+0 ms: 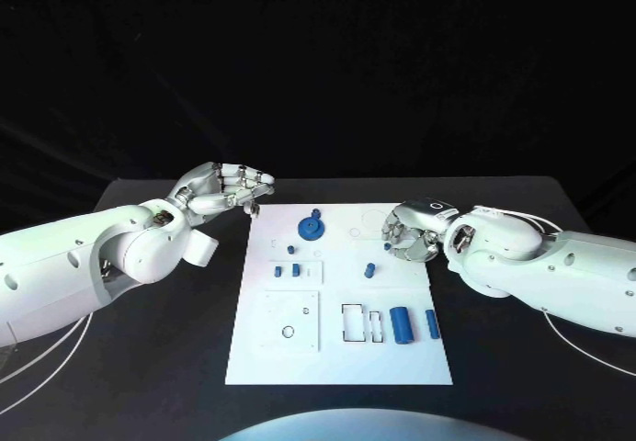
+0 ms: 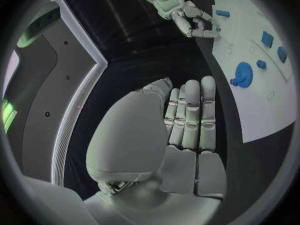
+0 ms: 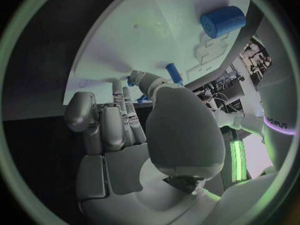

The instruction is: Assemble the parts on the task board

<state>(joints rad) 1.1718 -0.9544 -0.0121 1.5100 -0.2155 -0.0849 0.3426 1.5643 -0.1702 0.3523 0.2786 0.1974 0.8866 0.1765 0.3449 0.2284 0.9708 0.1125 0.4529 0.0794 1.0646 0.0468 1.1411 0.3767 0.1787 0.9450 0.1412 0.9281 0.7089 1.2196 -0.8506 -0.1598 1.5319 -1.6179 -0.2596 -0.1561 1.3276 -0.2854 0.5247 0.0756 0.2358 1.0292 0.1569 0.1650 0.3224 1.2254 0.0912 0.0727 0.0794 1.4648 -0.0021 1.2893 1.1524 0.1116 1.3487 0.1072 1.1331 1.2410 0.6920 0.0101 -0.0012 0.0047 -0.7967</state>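
The white task board (image 1: 338, 358) lies in the middle of the black table. On it are a blue gear-like disc (image 1: 311, 226), two small blue blocks (image 1: 287, 271), a small blue peg (image 1: 369, 270) and blue cylinders (image 1: 401, 324). My left hand (image 1: 222, 190) hovers by the board's far left corner with fingers curled in, holding nothing; its fingers (image 2: 187, 120) lie side by side. My right hand (image 1: 414, 231) is at the board's right edge, fingers curled, a small blue peg between its fingertips. In the right wrist view, its thumb (image 3: 150, 85) points toward the peg (image 3: 174, 73), with a cylinder (image 3: 223, 21) beyond.
The board has empty recesses: a square plate with holes (image 1: 291, 320) and a rectangular slot (image 1: 354, 322). Black table (image 1: 159, 367) surrounds the board on all sides. The left wrist view shows the right hand (image 2: 194, 20) and the disc (image 2: 242, 75) across the board (image 2: 262, 115).
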